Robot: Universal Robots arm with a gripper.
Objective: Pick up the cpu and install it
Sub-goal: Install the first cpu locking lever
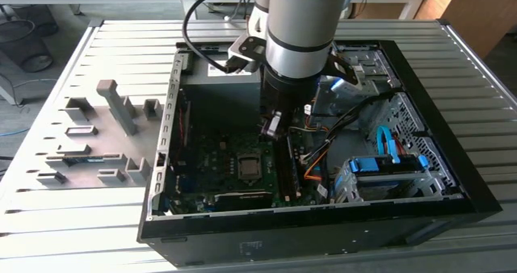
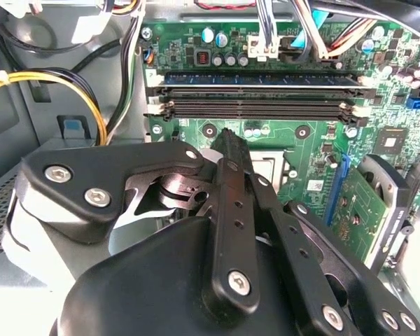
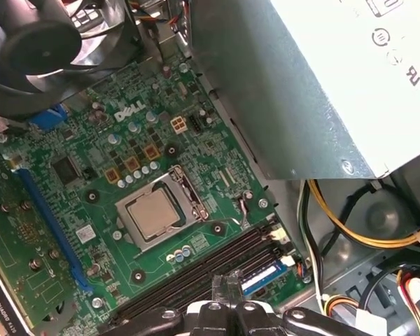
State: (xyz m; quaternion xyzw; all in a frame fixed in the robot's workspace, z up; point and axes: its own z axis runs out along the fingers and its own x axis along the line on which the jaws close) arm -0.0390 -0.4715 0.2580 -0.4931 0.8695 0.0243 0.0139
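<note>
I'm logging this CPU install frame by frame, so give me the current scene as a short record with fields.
cpu: pale square chip lying flat in the socket on the motherboard
socket: metal frame around the cpu
gripper: above the memory slots, beside the socket, holding nothing visible; fingers together
memory slots: long black rows on the motherboard
motherboard: green, inside the open computer case
computer case: black, lying open on the slatted table
power supply: grey box beside the motherboard
</note>
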